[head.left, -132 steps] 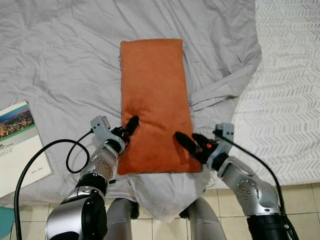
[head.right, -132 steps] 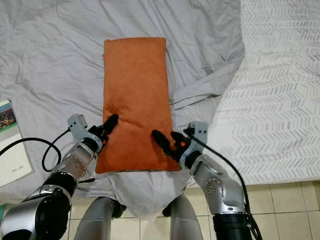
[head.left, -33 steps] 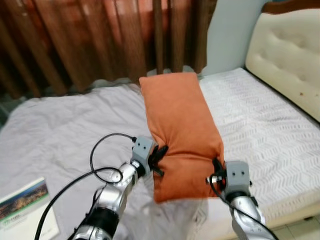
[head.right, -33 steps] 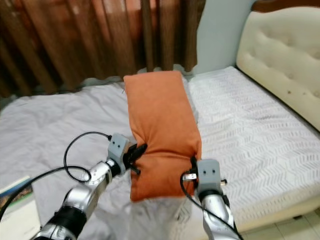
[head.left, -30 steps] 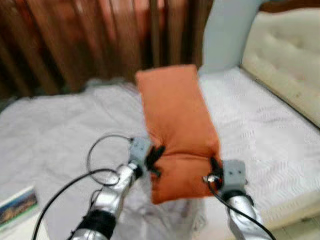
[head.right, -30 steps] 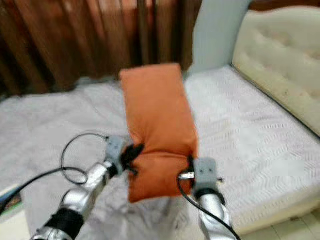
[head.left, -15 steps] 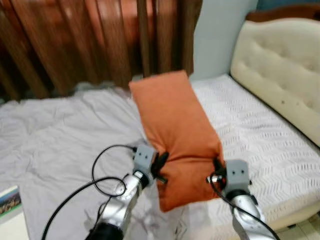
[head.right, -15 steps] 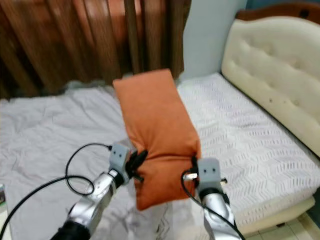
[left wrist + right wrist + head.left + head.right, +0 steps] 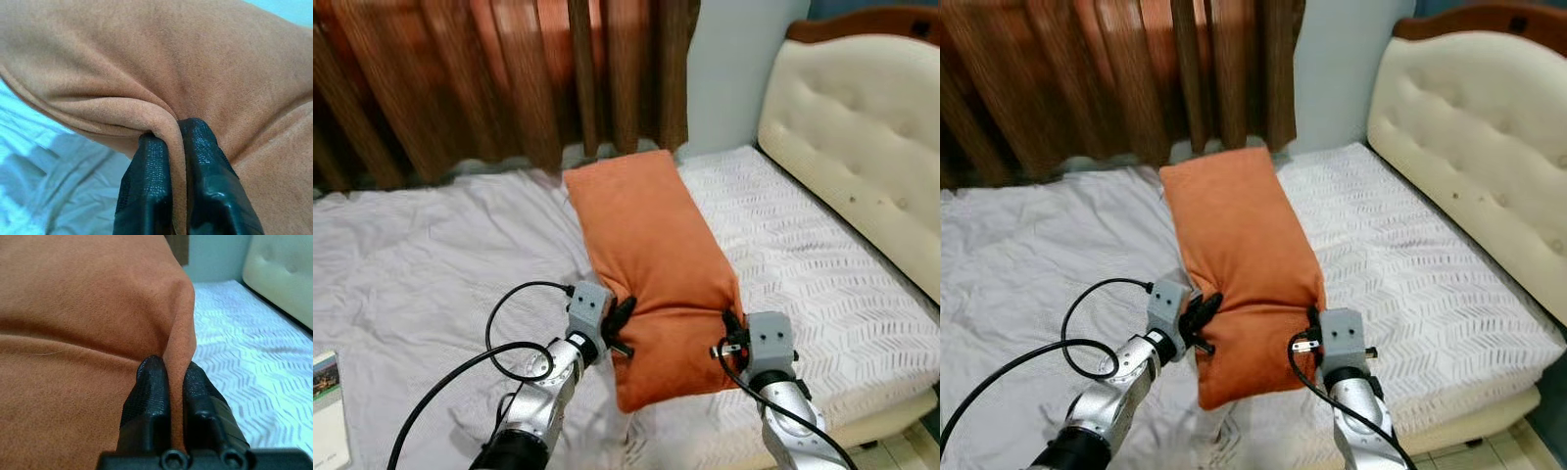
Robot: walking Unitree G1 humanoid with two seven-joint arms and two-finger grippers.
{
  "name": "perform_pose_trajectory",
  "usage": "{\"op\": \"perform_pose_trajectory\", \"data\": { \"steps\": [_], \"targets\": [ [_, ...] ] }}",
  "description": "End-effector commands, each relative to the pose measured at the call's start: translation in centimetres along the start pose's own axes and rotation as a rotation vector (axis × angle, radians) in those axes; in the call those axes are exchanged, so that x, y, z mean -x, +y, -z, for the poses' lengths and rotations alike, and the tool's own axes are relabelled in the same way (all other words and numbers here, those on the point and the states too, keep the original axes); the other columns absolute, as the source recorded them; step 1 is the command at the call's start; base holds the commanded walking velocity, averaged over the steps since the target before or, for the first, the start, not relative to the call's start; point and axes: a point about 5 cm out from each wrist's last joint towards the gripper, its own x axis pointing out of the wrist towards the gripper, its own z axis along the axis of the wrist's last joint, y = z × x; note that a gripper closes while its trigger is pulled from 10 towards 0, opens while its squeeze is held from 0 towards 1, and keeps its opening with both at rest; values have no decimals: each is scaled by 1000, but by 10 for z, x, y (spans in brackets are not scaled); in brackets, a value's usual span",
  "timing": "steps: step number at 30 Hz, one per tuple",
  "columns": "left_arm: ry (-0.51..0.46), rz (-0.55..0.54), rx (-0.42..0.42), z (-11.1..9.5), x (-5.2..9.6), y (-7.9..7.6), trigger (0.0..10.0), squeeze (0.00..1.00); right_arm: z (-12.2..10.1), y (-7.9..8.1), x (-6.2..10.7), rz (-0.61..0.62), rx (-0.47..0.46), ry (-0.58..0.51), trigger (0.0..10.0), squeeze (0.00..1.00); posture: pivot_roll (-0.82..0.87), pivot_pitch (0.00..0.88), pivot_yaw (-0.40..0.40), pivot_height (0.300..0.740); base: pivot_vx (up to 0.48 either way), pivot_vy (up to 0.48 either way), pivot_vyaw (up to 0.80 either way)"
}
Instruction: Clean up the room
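Holding an orange pillow [image 9: 651, 264] up over the bed, one gripper on each long edge near its lower end. My left gripper [image 9: 620, 321] is pinching a fold of the fabric on the pillow's left edge; in the left wrist view both black fingers [image 9: 149, 186] are pressing together with a ridge of orange cloth squeezed between them. My right gripper [image 9: 734, 327] is clamping the right edge the same way, fingers [image 9: 152, 387] closed on a thin pleat of the cover. The pillow is tilting away from me, its far end reaching toward the brown curtains [image 9: 499, 78], its near end sagging slightly below my grip. Beneath it a rumpled grey sheet [image 9: 411, 264] is covering the left part of the bed, and a white patterned mattress cover [image 9: 822, 264] is lying to the right, running up to a cream tufted headboard [image 9: 862, 137]. A book [image 9: 328, 411] is lying at the sheet's near left edge.
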Motion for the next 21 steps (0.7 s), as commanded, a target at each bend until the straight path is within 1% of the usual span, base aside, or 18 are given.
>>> {"op": "perform_pose_trajectory", "data": {
  "steps": [1, 7, 16, 21],
  "targets": [
    [-31, -1, -19, -8, -3, 0, 10000, 0, -7, -16, -2, 68, 4, -35, 0, 0, -142, 0, 39, 740, 394, -266, 0],
    [-29, -15, -16, -9, -4, 2, 10000, 0, -6, -16, -2, 64, 3, -32, 0, 0, -143, 0, 39, 740, 394, -267, 0],
    [-20, -37, -31, -11, -5, 12, 10000, 0, -3, -14, -3, 47, 8, -23, 0, 0, -137, 0, 36, 740, 405, -253, 0],
    [-27, -32, -48, -9, -5, 7, 10000, 0, -1, -14, -3, 35, 5, -14, 0, 0, -136, 0, 33, 740, 403, -256, 0]
  ]
}}
